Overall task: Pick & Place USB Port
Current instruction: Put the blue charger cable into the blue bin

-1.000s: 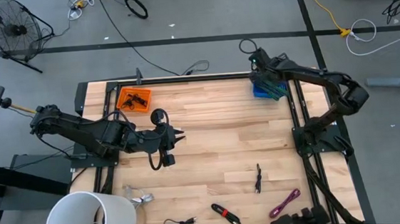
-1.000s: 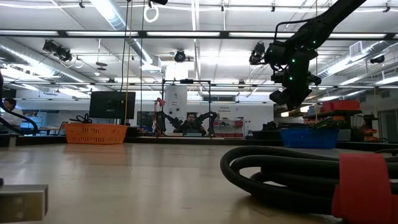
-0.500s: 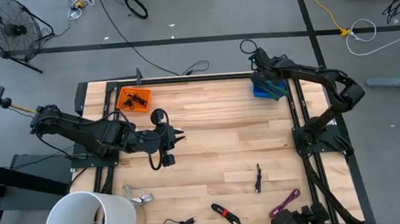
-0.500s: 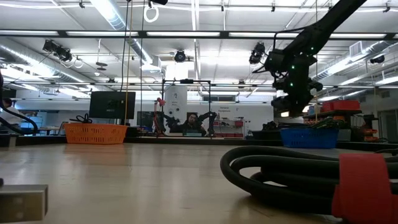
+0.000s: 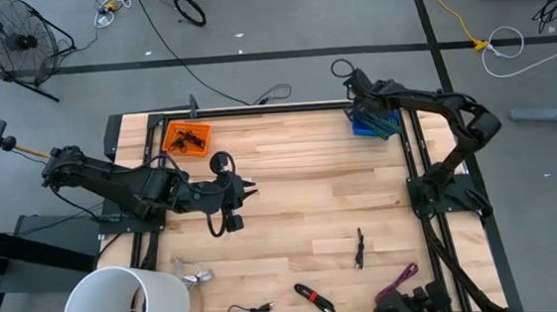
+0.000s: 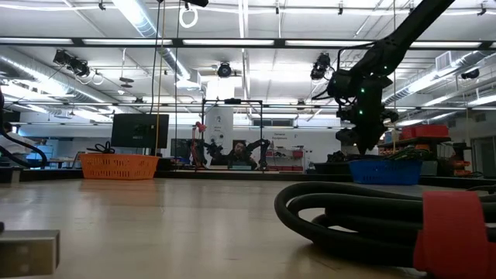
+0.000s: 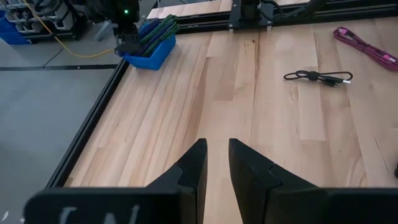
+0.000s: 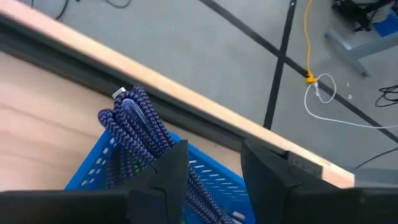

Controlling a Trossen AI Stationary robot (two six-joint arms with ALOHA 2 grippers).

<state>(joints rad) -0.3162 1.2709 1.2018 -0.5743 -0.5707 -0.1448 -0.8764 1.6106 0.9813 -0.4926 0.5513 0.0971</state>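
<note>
A blue bin (image 5: 376, 125) sits at the table's far right corner, holding a coiled blue-purple braided cable (image 8: 138, 123) with a silver plug at its end. My right gripper (image 5: 357, 100) hangs open just above that bin (image 6: 385, 171), fingers slanting down (image 8: 214, 155), touching nothing. My left gripper (image 5: 251, 188) hovers over the table's left middle, its fingers (image 7: 217, 149) a narrow gap apart and empty. Loose cables lie near the near edge: a black one (image 5: 359, 248), a black one with a red band (image 5: 313, 298), a pink one (image 5: 396, 284) and another black one (image 5: 251, 310).
An orange bin (image 5: 187, 138) with a black cable stands at the far left corner. A white cylinder (image 5: 126, 307) overhangs the near left corner, with a small silver piece (image 5: 196, 275) beside it. A dark metal frame (image 5: 415, 180) lines the table's right side. Bare wood lies in the middle.
My right gripper has tipped to a steeper downward slant and has sunk a little toward the blue bin, while its elbow drew in toward the table. Its fingers stay apart. The left arm has kept still.
</note>
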